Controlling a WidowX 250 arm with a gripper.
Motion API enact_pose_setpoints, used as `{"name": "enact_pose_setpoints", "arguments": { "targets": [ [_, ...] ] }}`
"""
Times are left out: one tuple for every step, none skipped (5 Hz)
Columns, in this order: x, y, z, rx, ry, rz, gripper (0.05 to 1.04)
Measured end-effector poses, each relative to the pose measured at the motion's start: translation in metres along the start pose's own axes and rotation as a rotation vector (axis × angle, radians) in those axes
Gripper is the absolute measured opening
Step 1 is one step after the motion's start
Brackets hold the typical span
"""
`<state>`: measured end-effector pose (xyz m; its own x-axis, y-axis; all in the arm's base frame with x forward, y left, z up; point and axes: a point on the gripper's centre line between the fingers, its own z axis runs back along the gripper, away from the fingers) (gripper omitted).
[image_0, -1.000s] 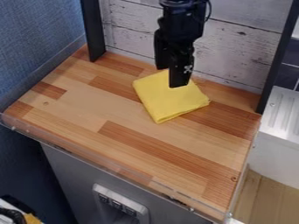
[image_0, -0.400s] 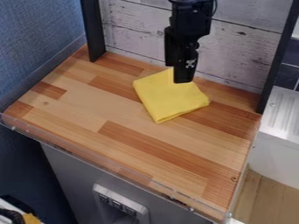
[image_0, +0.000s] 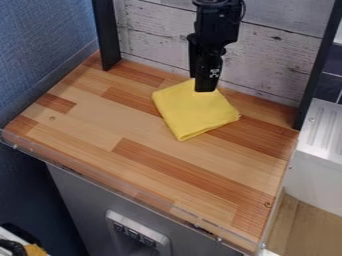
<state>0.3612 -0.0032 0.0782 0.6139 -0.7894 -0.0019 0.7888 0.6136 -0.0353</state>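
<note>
Hovering over or resting on the far part of a folded yellow cloth (image_0: 195, 112), the tool (image_0: 206, 89) of a black robot arm (image_0: 217, 27) points down from the top edge. Whether its tip touches the fabric cannot be told from this angle, nor can whether the tool is open or closed. The cloth lies flat on a wooden table (image_0: 93, 122), back from the middle and toward the wall, turned so that one corner points to the front.

The step in hand looks like working at the cloth: either lining up for a grasp or just finishing with it. If a grasp is meant, the next move calls for a straight, gentle descent onto a fold or edge, since flat fabric is thin to pinch and slides easily.

Behind the cloth stands a whitewashed plank wall (image_0: 150, 50), close enough to limit any backward swing. Dark posts rise at the back left (image_0: 107, 35) and back right (image_0: 317, 70). The widest room for moving is the wood to the left and in front, as far as a low clear strip (image_0: 120, 187) along the front edge. Past the right edge sits a white ridged surface (image_0: 327, 127).
</note>
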Motion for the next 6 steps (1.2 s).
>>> {"name": "enact_pose_setpoints", "arguments": {
  "targets": [
    [-0.001,0.003,-0.013,0.006,0.023,0.005,0.375],
    [0.001,0.005,-0.029,0.005,0.051,0.008,0.163],
    [0.007,0.006,-0.038,0.024,0.047,0.009,0.071],
    [0.007,0.005,-0.048,0.042,0.052,0.016,0.067],
    [0.012,0.001,-0.055,0.065,0.048,0.021,0.067],
    [0.013,-0.003,-0.062,0.079,0.037,0.026,0.067]
  ]
}}
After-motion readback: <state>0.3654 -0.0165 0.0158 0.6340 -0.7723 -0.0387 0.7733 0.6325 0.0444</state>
